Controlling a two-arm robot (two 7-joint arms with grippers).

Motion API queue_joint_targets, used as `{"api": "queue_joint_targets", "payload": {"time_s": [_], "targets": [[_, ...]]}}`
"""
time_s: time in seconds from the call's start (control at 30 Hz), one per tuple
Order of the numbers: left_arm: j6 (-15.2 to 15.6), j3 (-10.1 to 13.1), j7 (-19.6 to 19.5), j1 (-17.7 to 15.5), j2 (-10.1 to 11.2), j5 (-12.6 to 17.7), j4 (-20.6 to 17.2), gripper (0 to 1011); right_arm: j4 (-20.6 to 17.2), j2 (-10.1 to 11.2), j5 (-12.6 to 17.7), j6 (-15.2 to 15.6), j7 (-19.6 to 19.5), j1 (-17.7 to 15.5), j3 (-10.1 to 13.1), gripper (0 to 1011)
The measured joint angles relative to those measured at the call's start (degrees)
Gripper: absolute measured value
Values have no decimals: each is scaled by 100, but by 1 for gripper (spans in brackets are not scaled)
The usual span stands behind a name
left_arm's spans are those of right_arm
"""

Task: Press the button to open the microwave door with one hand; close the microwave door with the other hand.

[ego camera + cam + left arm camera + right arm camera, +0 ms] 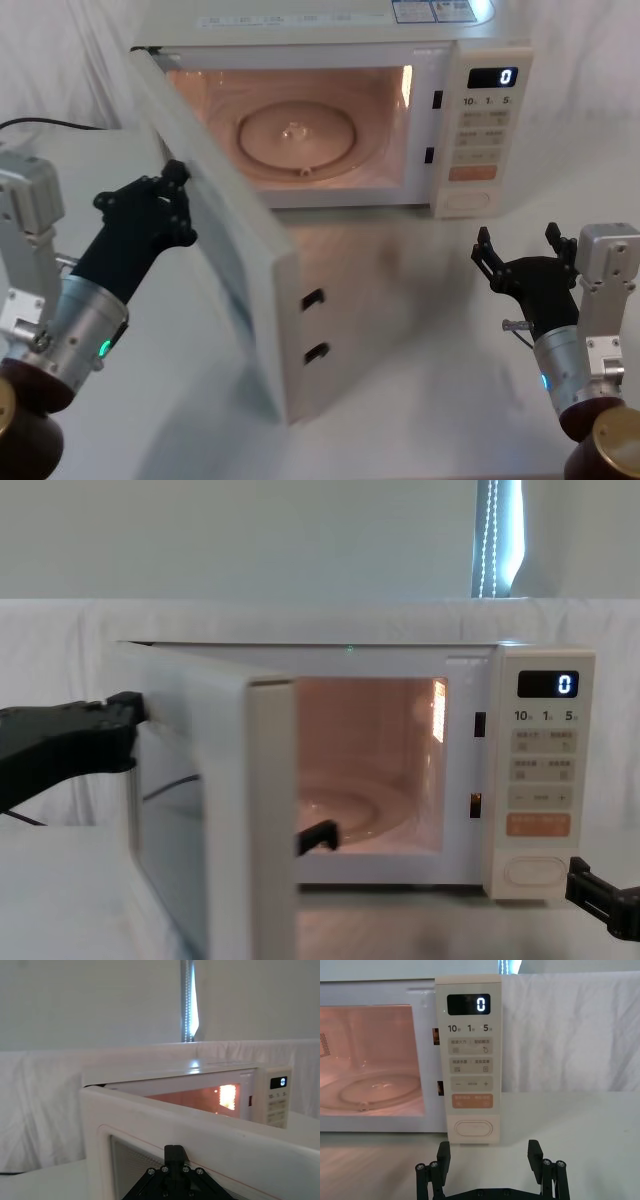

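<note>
Left gripper [170, 205] rests against the outer face of the microwave door [235, 260], apparently touching it near the window, placed to push it shut; its fingers are closed. Door stands swung wide, cavity lit. Right gripper [525, 262] hovers over the table, fingers spread and holding nothing, just in front of the button [474, 1128], clear of the door's swing.

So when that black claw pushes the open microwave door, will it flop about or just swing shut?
The microwave door looks like a stiff panel hinged at its left edge, so it should swing, not bend. The left gripper sits against its outer face, probably enough to push it. The latch hooks may need a firmer final press.
</note>
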Motion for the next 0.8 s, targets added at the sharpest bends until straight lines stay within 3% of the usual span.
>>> {"api": "queue_joint_targets", "payload": {"time_s": [0.8], "targets": [[-122,515,-14,-828,-351,41,837,0,0,0,0,0,0,0,1,1002]]}}
